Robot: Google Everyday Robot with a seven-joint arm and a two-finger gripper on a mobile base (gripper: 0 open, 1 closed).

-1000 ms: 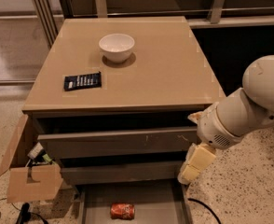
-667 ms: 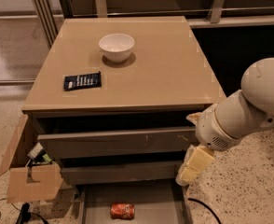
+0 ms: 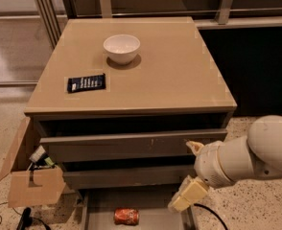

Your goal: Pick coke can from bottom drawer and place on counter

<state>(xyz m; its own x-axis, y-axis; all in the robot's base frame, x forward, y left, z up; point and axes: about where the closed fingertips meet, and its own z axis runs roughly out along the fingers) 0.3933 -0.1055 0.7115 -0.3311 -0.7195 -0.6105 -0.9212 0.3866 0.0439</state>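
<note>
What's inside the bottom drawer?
One coke can lying on the bottom drawer floor. The drawer's back is hidden under the drawer above. The tool hangs by its right wall.

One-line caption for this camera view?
Pincer hovers by the open bottom drawer; the coke can lies inside, ungrasped.

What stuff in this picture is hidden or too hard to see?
Camera view:
- The shallow grey bottom drawer: its front is cut off by the picture's lower edge.
- The flat dark packet: its white print is too small to read.
- The two taller drawers: insides dark under the glossy beige counter.
</note>
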